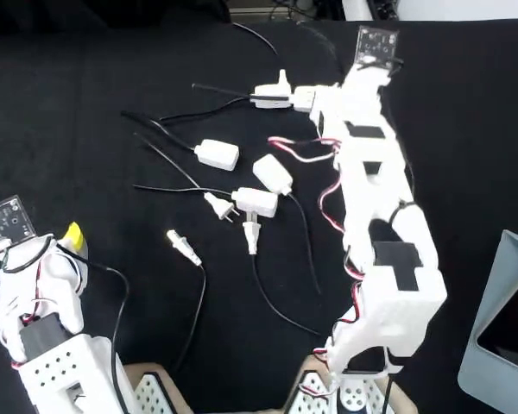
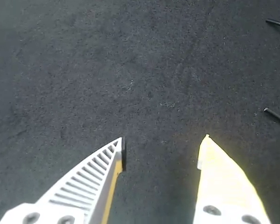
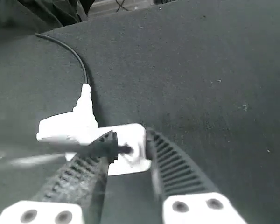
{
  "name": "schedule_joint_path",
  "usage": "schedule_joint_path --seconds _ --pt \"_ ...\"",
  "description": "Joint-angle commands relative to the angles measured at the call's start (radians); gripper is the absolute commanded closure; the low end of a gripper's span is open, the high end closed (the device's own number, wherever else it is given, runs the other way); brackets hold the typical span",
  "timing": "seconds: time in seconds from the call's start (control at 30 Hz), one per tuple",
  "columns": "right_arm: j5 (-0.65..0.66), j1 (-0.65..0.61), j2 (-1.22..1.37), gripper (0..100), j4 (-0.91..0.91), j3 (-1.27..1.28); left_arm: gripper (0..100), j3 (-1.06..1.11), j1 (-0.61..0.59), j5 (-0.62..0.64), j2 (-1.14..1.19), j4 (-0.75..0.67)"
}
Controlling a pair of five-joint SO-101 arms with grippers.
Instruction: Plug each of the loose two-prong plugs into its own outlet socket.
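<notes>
You see your left gripper [image 2: 163, 139] spread wide over black cloth [image 2: 107, 70]. Two black cable pieces [image 2: 276, 116] lie past its yellow finger [image 2: 224, 177].

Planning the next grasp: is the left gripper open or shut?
Open: the left gripper shows a wide gap with bare table in it.

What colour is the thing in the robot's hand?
White; the held piece shows best in right wrist view.
</notes>
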Motion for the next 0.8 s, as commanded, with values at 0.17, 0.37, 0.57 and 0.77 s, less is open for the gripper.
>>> schedule_joint_path --seconds 0.17,0.37,0.57,0.77 --pt "-0.028 -0.052 -0.012 88.1 0.44 -0.271 74 -0.007 -0.002 0.006 -0.011 0.009" --pt "0.02 -0.138 -0.131 94.3 0.674 -0.302 74 -0.007 -0.002 0.006 -0.011 0.009" --pt "0.043 -0.25 -0.311 94.0 0.829 -0.189 74 -0.007 -0.002 0.006 -0.011 0.009" --pt "0.044 -0.353 -0.478 92.0 0.865 0.019 74 -0.007 -0.002 0.006 -0.011 0.009"
